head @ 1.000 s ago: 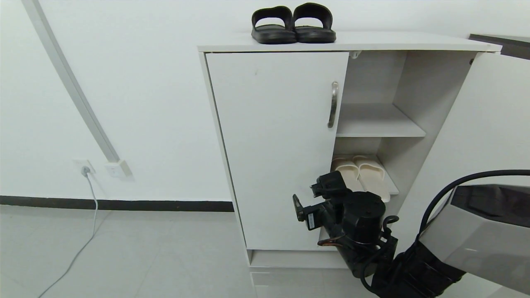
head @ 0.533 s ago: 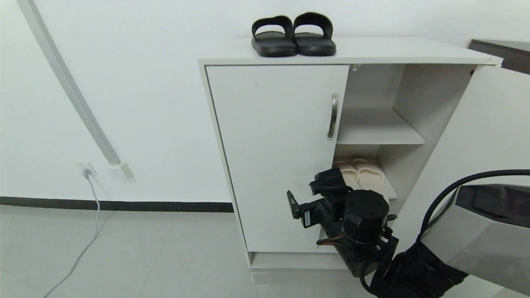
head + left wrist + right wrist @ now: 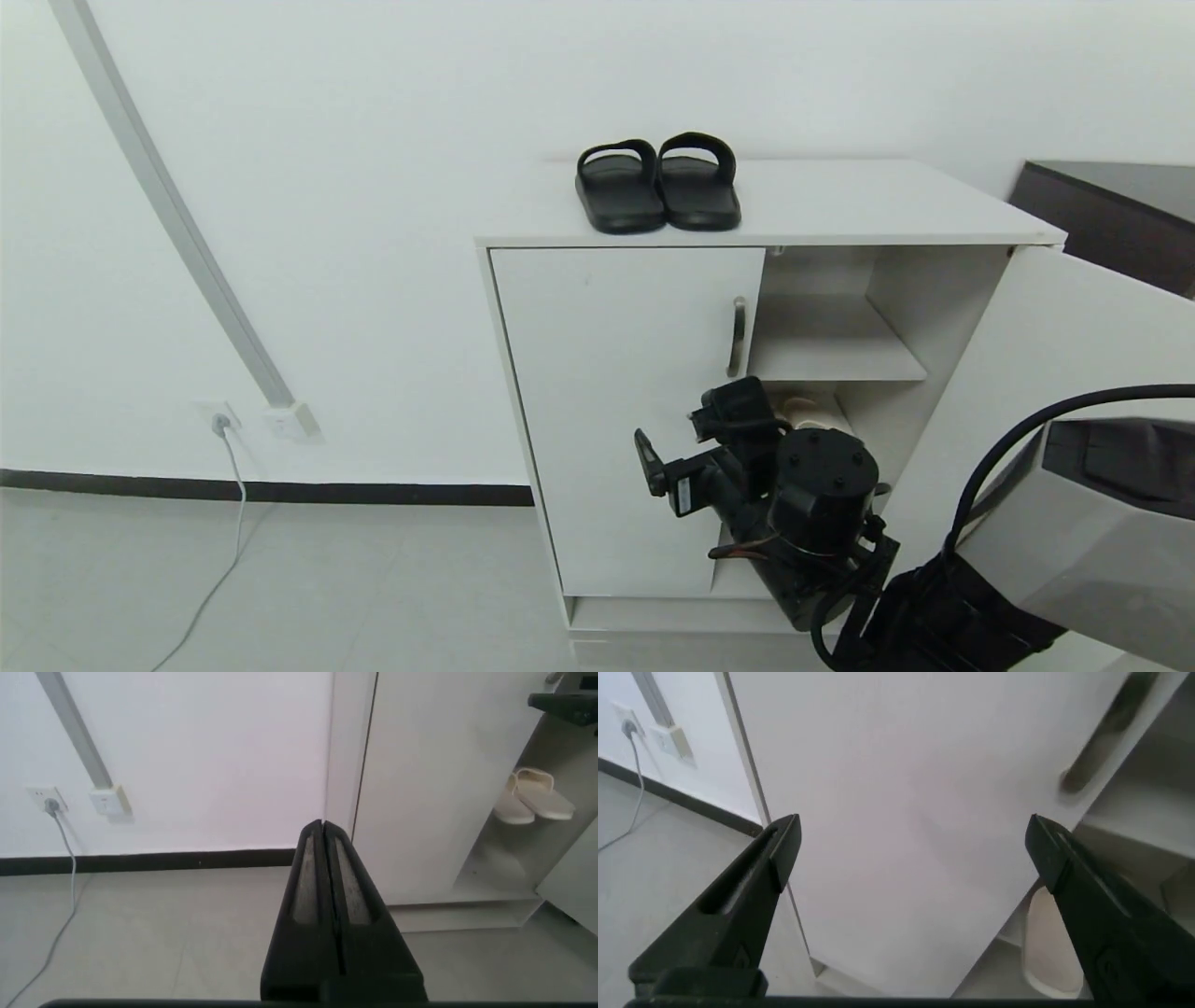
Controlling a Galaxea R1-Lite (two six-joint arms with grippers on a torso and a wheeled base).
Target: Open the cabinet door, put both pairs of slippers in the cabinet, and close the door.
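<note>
While black slippers [image 3: 658, 182] sit atop the cabinet [image 3: 840, 201], the white pair [image 3: 533, 798] lies inside it; the right gripper [image 3: 910, 845] gapes empty before its shut door [image 3: 625, 392], the left gripper [image 3: 323, 835] clenched on nothing.

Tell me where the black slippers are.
Head view: the black slippers sit side by side on the cabinet top, toward its left, above the closed door.

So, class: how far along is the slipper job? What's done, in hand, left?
Done: the right door is open and the pale slippers lie inside. In hand: nothing; the right gripper, jaws open, faces the closed left door. Left: the black slippers on the cabinet top go in, then the door closes.
</note>
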